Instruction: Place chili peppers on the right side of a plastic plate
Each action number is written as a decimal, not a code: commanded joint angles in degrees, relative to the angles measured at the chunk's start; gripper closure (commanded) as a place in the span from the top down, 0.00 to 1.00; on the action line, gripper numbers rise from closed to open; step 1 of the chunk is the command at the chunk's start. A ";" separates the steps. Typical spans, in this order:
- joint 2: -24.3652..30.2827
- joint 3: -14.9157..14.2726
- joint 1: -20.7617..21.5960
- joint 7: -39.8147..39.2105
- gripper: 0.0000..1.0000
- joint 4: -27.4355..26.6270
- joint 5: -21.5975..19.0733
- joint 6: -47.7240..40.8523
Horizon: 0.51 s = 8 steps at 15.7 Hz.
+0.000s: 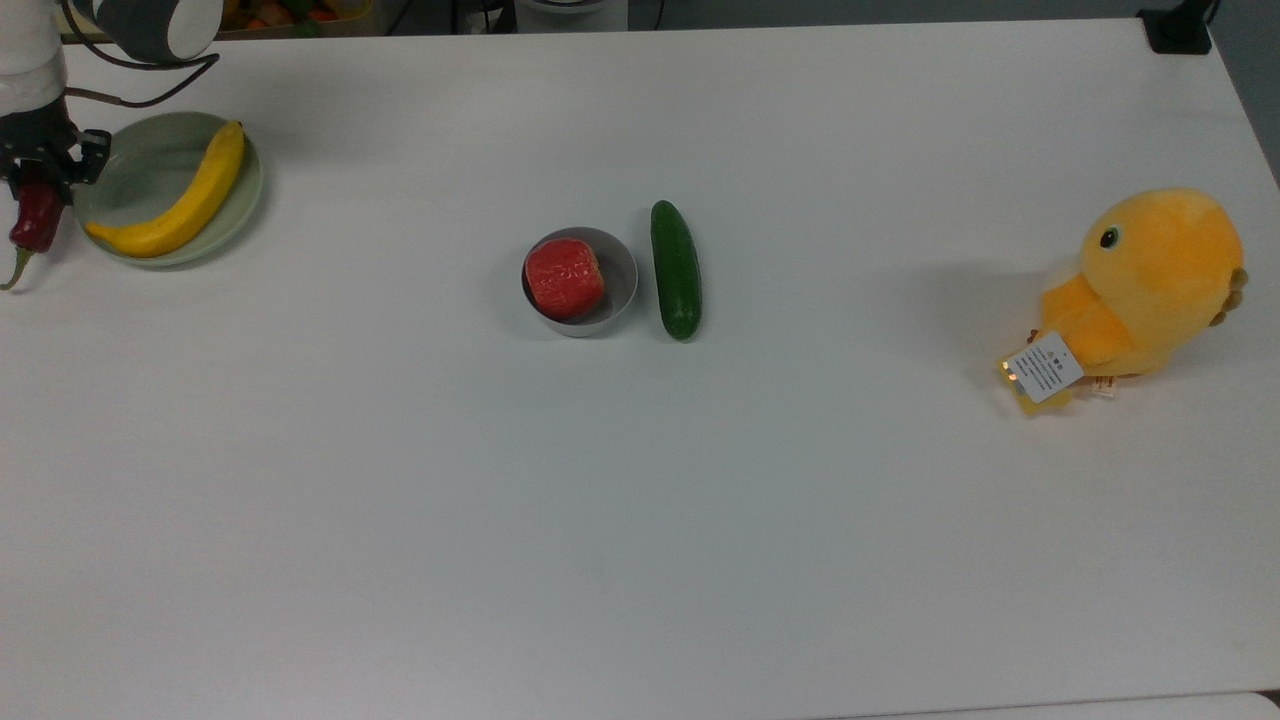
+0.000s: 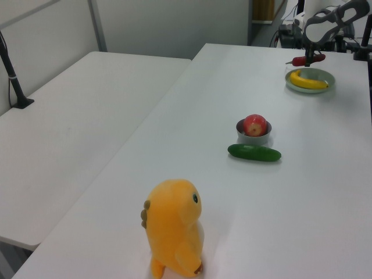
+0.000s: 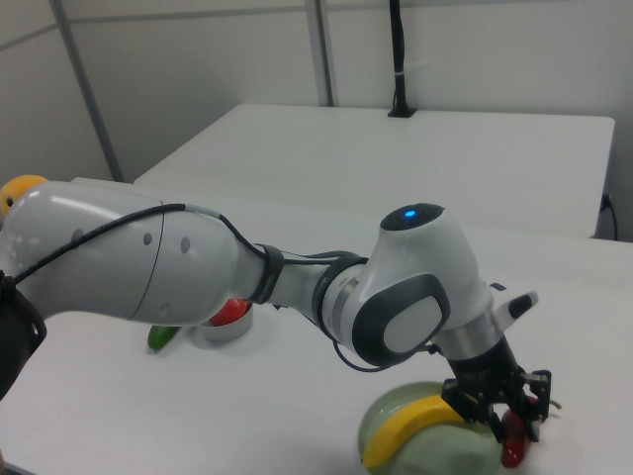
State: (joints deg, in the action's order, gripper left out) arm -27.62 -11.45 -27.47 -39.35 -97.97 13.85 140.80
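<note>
My gripper is shut on the red chili pepper, which hangs just off the plastic plate's rim at the top view's left, green stem pointing down-left. I cannot tell whether it touches the table. The pale green plate holds a yellow banana. In the left view the gripper holds the chili low, just beyond the plate. From the right view the gripper grips the chili beside the plate.
A grey bowl with a red apple sits mid-table, and a dark green cucumber lies next to it. A yellow plush toy stands far to the top view's right. The table's edge lies close to the chili at the top view's left.
</note>
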 commanded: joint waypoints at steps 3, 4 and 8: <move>0.20 -0.94 1.10 -1.00 1.00 0.15 -1.28 0.62; 0.20 -0.94 1.19 -0.82 1.00 0.15 -1.28 0.53; 0.20 -0.94 1.37 -0.82 1.00 0.15 -1.28 0.27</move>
State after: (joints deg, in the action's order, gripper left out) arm -27.62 -11.45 -27.25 -39.34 -97.76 13.84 140.80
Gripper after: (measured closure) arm 0.004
